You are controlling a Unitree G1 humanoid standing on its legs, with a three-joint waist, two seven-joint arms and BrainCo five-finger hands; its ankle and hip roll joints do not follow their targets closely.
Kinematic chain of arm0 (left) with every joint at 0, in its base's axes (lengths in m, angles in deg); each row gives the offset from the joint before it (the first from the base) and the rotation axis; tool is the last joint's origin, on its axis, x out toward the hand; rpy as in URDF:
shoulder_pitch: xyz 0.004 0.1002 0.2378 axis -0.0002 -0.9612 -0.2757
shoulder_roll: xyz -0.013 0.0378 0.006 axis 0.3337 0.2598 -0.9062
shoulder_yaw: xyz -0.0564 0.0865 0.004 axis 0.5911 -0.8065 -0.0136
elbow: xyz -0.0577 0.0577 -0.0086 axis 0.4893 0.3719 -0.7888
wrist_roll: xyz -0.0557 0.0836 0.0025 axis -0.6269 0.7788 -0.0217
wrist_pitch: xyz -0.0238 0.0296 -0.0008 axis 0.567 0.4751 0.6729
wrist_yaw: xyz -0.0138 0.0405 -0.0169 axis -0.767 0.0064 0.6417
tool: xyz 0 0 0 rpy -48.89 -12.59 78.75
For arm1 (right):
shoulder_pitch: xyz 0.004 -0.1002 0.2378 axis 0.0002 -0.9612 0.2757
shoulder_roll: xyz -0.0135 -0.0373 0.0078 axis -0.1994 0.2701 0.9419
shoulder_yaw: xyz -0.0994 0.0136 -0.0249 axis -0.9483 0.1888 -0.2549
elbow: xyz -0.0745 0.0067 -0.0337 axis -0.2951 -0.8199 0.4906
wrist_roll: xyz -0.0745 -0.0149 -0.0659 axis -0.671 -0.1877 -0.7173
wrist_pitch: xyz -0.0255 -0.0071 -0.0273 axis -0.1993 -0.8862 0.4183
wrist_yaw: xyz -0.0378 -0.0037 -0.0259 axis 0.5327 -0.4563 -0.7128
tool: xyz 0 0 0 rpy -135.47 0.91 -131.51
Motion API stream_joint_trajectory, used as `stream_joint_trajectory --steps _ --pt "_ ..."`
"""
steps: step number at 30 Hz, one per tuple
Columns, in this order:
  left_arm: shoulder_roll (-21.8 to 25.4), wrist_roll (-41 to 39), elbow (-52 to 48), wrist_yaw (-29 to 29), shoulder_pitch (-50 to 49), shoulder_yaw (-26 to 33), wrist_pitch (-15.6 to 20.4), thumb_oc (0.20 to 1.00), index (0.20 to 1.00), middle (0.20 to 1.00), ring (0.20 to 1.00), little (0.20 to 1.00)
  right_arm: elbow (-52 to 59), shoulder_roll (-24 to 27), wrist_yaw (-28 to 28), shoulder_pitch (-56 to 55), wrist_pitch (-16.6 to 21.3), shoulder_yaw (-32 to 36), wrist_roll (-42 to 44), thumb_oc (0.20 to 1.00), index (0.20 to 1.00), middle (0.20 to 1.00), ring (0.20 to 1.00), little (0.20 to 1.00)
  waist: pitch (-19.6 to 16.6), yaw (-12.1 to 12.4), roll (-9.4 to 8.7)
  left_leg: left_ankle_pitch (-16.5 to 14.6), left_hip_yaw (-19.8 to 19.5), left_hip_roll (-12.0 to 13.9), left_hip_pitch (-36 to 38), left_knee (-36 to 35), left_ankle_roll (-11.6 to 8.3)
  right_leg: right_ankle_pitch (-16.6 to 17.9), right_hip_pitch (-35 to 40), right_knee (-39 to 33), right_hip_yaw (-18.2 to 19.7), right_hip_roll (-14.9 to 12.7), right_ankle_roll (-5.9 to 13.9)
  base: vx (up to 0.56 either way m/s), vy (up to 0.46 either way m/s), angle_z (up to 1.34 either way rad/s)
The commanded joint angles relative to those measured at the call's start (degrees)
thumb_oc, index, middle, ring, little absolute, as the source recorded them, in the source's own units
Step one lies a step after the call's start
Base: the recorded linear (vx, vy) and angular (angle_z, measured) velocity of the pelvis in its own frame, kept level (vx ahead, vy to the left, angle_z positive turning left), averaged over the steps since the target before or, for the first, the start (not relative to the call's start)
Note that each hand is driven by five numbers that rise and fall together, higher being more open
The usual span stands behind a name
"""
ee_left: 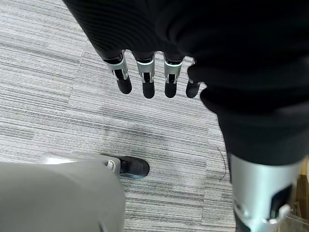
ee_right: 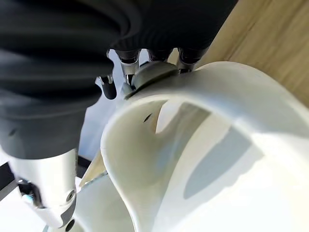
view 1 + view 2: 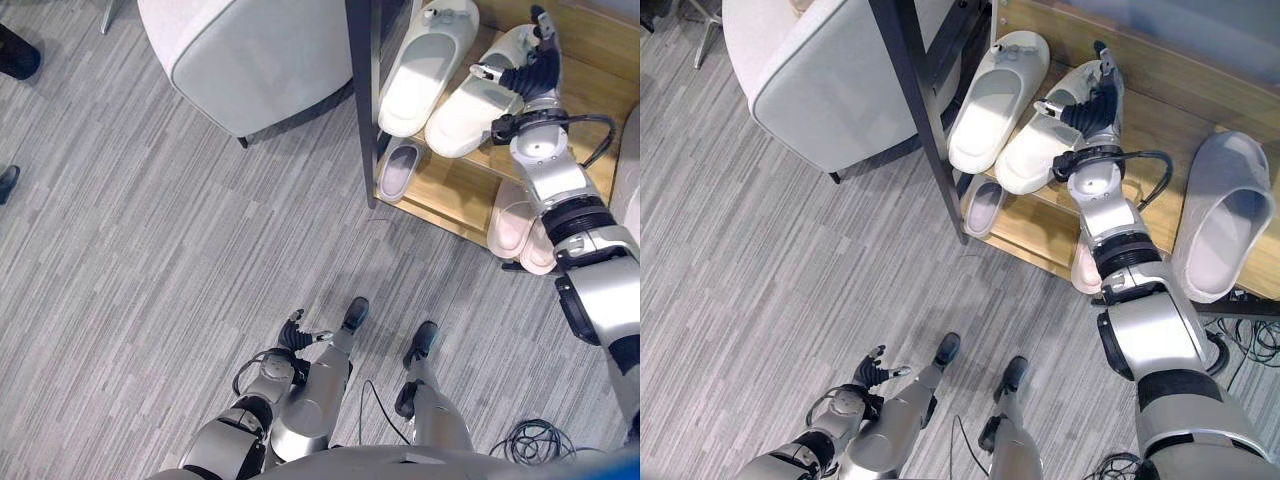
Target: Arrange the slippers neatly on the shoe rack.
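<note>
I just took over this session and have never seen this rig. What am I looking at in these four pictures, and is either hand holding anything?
This is a two-legged humanoid robot with two arms and fingered hands. The two wide pictures come from cameras in its head, looking down. The two close pictures come from cameras on its wrists.

In front stands a wooden shoe rack with a dark metal frame. On its top shelf lie two white slippers side by side; the right hand is on the right white slipper, beside the left white slipper. The right wrist view shows open fingers at that slipper's strap. A grey slipper lies further right, more slippers below. A pale armchair stands left.

The left hand hangs low, open.
</note>
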Motion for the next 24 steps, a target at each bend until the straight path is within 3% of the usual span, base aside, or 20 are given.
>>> stream_joint_trajectory --steps 1,14,24 --pt "-0.9 -1.1 4.4 0.1 -1.5 -1.6 -0.6 1.0 1.0 1.0 1.0 1.0 1.9 0.6 -1.0 2.3 2.9 1.5 2.2 1.0 1.0 1.0 1.0 1.0 1.0 1.2 0.49 -0.1 -1.4 0.1 0.9 -5.5 -6.28 -1.2 11.8 0.3 -0.9 -0.8 1.97 0.0 0.0 0.0" --pt "-0.1 -1.4 4.7 0.1 -2.7 -1.3 -0.4 1.0 1.0 1.0 1.0 1.0 0.0 1.2 0.1 4.0 3.5 -0.4 2.9 1.0 1.0 1.0 1.0 1.0 0.8 1.9 0.92 0.0 -1.4 0.2 0.8 -5.5 -6.29 -1.3 11.6 0.3 -0.7 -0.8 1.93 0.0 0.0 0.0" --pt "1.1 -5.0 5.1 0.8 -5.4 2.8 0.0 1.0 1.0 1.0 1.0 1.0 -5.1 3.1 -1.7 5.9 3.5 0.5 3.3 1.0 1.0 1.0 1.0 1.0 0.0 4.6 1.47 -0.2 -2.2 -0.6 0.4 -5.5 -6.55 -1.7 12.3 0.3 -2.3 -1.5 2.11 0.03 0.01 0.01"
